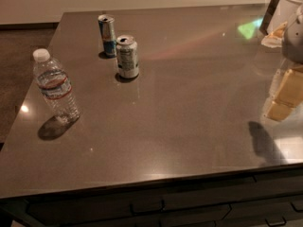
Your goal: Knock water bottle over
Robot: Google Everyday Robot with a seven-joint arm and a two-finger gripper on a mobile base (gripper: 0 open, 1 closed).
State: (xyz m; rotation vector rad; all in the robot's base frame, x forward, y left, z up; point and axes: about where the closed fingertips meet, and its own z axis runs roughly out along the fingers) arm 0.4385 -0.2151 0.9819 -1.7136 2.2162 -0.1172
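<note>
The water bottle (56, 86) stands upright near the left edge of the dark grey table (189, 108). It is clear and ribbed, with a white cap and a red-and-blue label. My gripper (294, 37) shows as a grey-white shape with open tan fingers at the far right edge, above the table's right side and far from the bottle. A dark shadow (262, 141) lies on the table below it.
A slim blue-and-silver can (107, 34) and a silver drink can (127, 56) stand upright at the back left, right of and behind the bottle. A white container (289, 4) and a dark board stand at the back right corner. Drawers (147, 206) run under the front edge.
</note>
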